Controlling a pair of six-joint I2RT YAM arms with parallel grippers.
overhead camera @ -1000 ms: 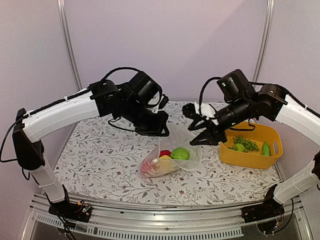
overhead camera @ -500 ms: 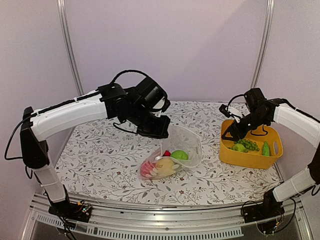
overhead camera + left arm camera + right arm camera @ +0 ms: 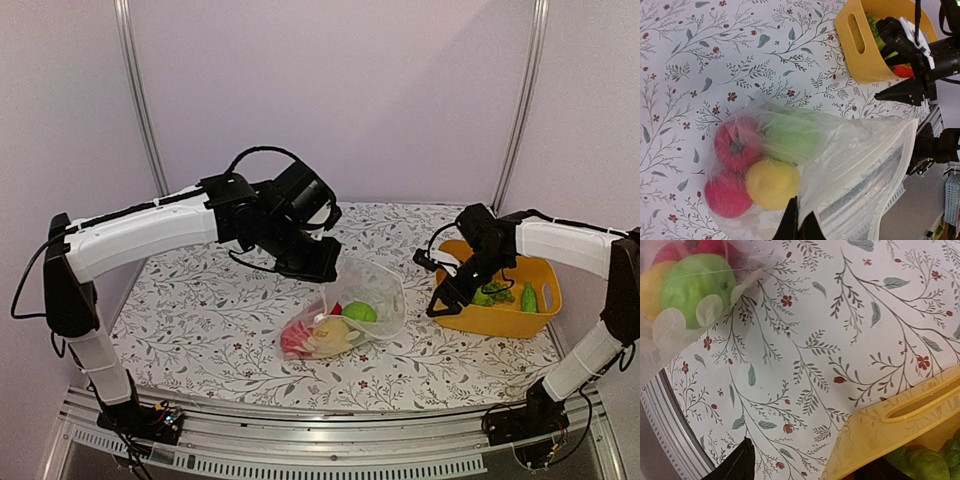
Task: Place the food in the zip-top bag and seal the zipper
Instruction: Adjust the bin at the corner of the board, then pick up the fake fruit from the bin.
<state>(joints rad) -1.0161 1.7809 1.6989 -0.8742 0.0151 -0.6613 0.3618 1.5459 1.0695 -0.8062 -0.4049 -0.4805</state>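
Note:
The clear zip-top bag [image 3: 372,290] lies mid-table with its mouth lifted. It holds food: two red balls [image 3: 734,145], a yellow ball [image 3: 771,183] and a green ball [image 3: 358,311]. My left gripper [image 3: 322,266] is shut on the bag's upper rim, its fingertips [image 3: 798,226] pinching plastic. The zipper strip [image 3: 892,167] runs along the open mouth. My right gripper [image 3: 443,299] is open at the left wall of the yellow tub [image 3: 505,318]. In the right wrist view [image 3: 805,471] one finger is outside the wall and the other is inside. The bag's balls [image 3: 697,282] show at upper left there.
The tub [image 3: 900,415] at the table's right holds green grapes, a round green vegetable, a cucumber [image 3: 527,297] and something orange-red [image 3: 901,71]. The table's front edge and metal rail [image 3: 330,445] run close below the bag. Aluminium posts stand at the back.
My right gripper has moved from beside the bag's mouth over to the tub and then down to its left wall. My left gripper keeps its hold on the bag's rim, shifted slightly.

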